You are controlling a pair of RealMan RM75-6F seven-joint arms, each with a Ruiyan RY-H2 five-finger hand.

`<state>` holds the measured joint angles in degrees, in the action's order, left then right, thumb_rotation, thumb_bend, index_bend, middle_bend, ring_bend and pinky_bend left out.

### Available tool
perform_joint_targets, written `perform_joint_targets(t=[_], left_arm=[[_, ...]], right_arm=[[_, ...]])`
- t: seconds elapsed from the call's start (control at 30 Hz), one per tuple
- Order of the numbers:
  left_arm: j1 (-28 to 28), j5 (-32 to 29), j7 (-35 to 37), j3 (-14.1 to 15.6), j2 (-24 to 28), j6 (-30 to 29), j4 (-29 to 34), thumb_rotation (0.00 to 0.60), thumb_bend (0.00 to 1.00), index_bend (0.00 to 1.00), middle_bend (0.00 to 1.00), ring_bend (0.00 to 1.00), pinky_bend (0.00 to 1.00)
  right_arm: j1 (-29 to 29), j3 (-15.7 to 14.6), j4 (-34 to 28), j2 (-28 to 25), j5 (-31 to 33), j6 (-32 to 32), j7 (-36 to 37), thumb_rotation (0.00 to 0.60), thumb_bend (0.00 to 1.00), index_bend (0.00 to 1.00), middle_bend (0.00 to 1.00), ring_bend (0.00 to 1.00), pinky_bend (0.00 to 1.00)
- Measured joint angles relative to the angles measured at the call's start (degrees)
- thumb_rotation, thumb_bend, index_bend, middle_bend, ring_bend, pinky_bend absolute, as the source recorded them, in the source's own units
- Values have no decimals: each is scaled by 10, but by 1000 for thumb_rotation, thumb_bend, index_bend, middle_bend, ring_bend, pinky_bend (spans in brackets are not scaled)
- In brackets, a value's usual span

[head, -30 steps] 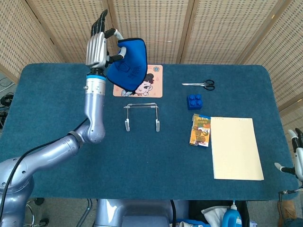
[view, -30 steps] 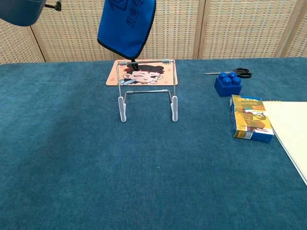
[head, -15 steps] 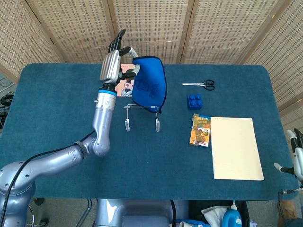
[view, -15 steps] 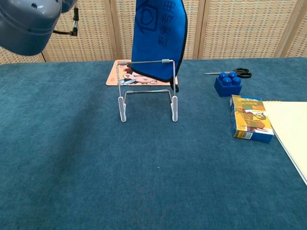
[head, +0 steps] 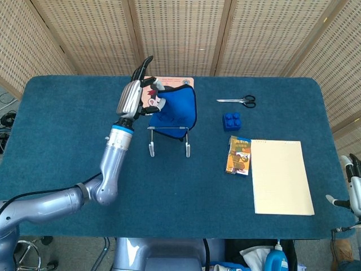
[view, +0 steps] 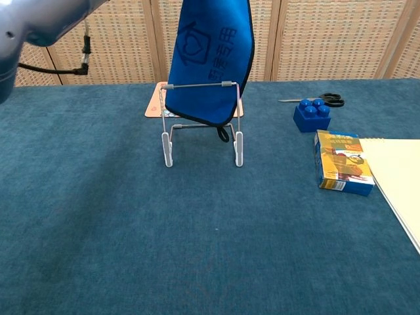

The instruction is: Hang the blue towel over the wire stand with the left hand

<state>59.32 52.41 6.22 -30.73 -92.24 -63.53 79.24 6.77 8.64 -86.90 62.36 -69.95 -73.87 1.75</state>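
My left hand (head: 138,96) holds the top of the blue towel (head: 176,111) above the wire stand (head: 168,139). In the chest view the blue towel (view: 210,62) hangs down behind the top bar of the wire stand (view: 201,123), its lower edge reaching below that bar. The hand itself is above the chest view's frame; only the arm shows at the upper left. My right hand (head: 352,189) shows at the right edge of the head view, off the table, its fingers apart and holding nothing.
A cartoon mat (head: 169,82) lies behind the stand. Scissors (head: 238,101), a blue toy brick (head: 231,121), a small printed box (head: 238,155) and a pale notepad (head: 281,176) lie on the right half of the blue table (head: 67,141).
My left hand has come down and toward the stand with the towel. The towel's lower edge now hangs below the stand's top bar instead of above it.
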Motion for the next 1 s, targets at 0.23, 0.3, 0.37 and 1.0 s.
perform_joint_targets(t=[0.23,0.3,0.37,1.0], left_arm=[[-49,41,18,37,23,-13,40,600,409,763,0,0,0],[-60,54,30,43,26,-16,43,600,409,763,0,0,0],[-69,69,45,49,29,-18,45,600,409,763,0,0,0],[-121,257,102,149,81,-26,33,600,410,763,0,0,0]], right_arm=[[0,-1,-1,2,-2,-2,-4,600,0,0,0,0,0],[0,-1,-2,2,-2,-3,-5,600,0,0,0,0,0],[0,-1,-3,2,-2,-4,-6,600,0,0,0,0,0],[0,-3,-5,4,-6,-7,-13,600,0,0,0,0,0]])
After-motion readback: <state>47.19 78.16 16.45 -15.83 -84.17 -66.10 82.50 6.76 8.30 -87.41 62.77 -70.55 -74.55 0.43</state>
